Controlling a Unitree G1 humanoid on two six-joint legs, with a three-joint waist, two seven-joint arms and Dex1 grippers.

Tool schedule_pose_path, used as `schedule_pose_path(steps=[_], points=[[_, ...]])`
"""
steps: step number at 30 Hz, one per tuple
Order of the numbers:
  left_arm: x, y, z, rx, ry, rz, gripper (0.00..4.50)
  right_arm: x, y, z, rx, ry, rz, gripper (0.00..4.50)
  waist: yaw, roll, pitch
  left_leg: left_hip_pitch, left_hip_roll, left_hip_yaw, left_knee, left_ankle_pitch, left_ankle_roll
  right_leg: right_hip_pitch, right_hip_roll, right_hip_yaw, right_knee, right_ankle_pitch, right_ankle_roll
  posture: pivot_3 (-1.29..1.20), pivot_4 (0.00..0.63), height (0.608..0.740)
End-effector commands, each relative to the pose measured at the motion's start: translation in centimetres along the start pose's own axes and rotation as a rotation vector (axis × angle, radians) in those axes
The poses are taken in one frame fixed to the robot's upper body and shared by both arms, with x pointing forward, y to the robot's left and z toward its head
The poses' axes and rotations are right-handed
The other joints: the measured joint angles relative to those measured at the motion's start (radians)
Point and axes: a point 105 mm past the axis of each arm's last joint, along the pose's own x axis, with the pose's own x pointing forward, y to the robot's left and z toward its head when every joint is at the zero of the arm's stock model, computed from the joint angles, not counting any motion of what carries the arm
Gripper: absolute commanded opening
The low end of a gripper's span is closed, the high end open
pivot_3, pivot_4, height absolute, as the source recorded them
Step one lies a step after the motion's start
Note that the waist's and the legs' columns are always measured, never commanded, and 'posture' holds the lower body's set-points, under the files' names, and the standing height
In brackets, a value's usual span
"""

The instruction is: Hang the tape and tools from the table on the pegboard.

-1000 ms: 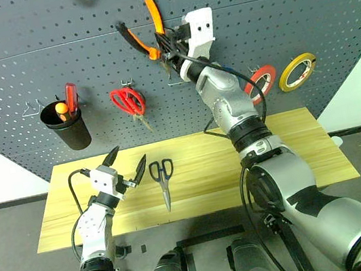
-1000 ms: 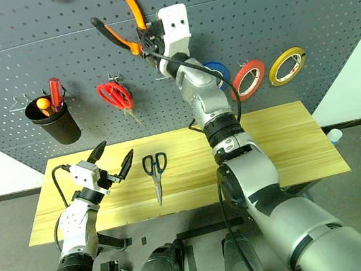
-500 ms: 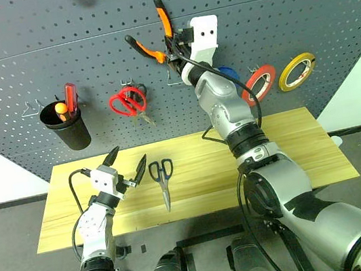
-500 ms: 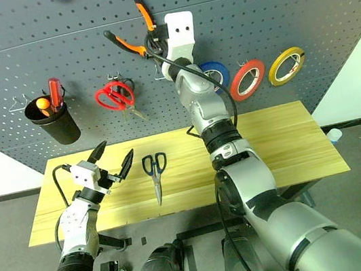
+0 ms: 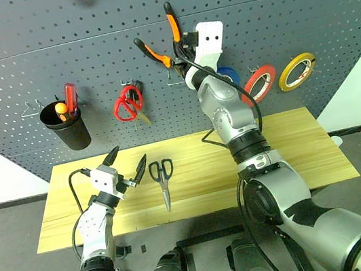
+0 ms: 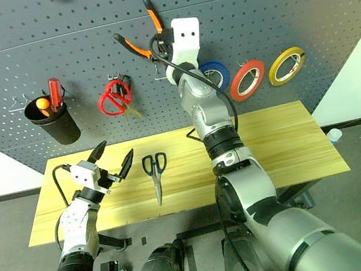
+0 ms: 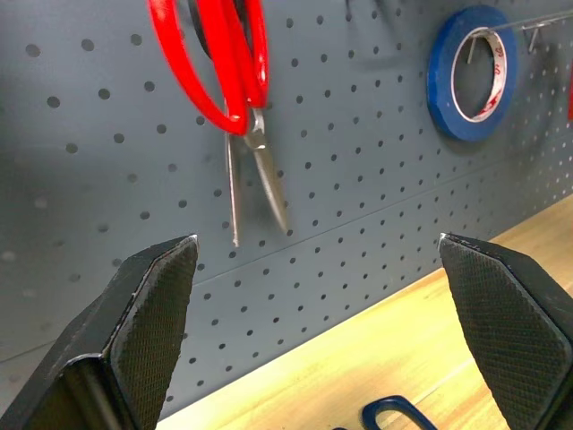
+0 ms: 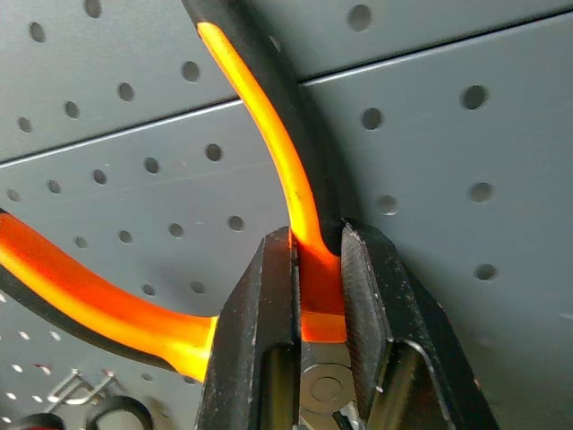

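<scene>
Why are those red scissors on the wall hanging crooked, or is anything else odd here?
The red-handled scissors hang tilted on the pegboard, blades slanting down to the right rather than straight. The pliers aren't hung: the right gripper holds them against the board, handles splayed upward.

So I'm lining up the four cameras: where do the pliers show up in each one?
Left eye view: pliers high on the pegboard, centre top, in the right gripper.
Right eye view: top centre, up and right of the red-handled scissors.
Left wrist view: not in it.
Right wrist view: orange handle clamped between the fingers.
Shared landmark: the red-handled scissors, seen by both eyes and the left wrist.
</scene>
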Motion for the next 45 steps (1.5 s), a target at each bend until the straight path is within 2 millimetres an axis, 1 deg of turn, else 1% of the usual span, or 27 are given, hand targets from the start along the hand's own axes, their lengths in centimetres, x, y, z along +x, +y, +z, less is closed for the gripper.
schedule_pose_path(steps=[1, 10, 15, 20, 37, 41, 45], points=[[0.5, 0.2, 0.8, 0.018, -0.04, -0.003, 4.5, 0.0, 1.5, 2.6, -0.036, -0.094, 0.036, 0.34, 0.0, 0.0, 0.0, 0.0, 0.0, 0.0, 0.0, 0.0, 0.0, 0.0, 0.0, 0.0, 0.0, 0.0, 0.0, -0.05, 0.086, 0.725], [0.5, 0.2, 0.8, 0.018, -0.041, -0.003, 4.5, -0.6, 4.1, 3.2, -0.109, -0.136, 0.11, 0.34, 0.0, 0.0, 0.0, 0.0, 0.0, 0.0, 0.0, 0.0, 0.0, 0.0, 0.0, 0.0, 0.0, 0.0, 0.0, -0.05, 0.084, 0.725], [0.5, 0.1, 0.7, 0.016, -0.04, -0.004, 4.5, -0.6, 4.9, 3.1, -0.114, -0.134, 0.128, 0.34, 0.0, 0.0, 0.0, 0.0, 0.0, 0.0, 0.0, 0.0, 0.0, 0.0, 0.0, 0.0, 0.0, 0.0, 0.0, -0.05, 0.084, 0.725], [0.5, 0.1, 0.7, 0.015, -0.041, -0.004, 4.5, -0.4, 5.2, 2.7, -0.136, -0.127, 0.127, 0.34, 0.0, 0.0, 0.0, 0.0, 0.0, 0.0, 0.0, 0.0, 0.0, 0.0, 0.0, 0.0, 0.0, 0.0, 0.0, -0.05, 0.084, 0.725], [0.4, -0.1, 0.7, 0.014, -0.042, -0.002, 4.5, -0.2, 5.2, 0.5, -0.214, -0.099, 0.128, 0.34, 0.0, -0.001, 0.0, 0.0, 0.0, 0.0, 0.0, 0.0, 0.0, 0.0, 0.0, 0.0, 0.0, 0.0, 0.0, -0.05, 0.085, 0.725], [0.4, 0.0, 0.7, 0.014, -0.042, -0.002, 4.5, -0.1, 5.2, 0.0, -0.19, -0.076, 0.128, 0.34, 0.0, -0.001, 0.0, 0.0, 0.0, 0.0, 0.0, 0.0, 0.0, 0.0, 0.0, 0.0, 0.0, 0.0, 0.0, -0.05, 0.085, 0.725], [0.4, 0.0, 0.7, 0.015, -0.042, -0.002, 4.5, 0.0, 4.8, -0.5, -0.115, -0.034, 0.107, 0.34, -0.001, -0.001, 0.0, 0.0, 0.0, 0.0, 0.0, 0.0, 0.0, 0.0, 0.0, 0.0, 0.0, 0.0, 0.0, -0.05, 0.085, 0.725]])
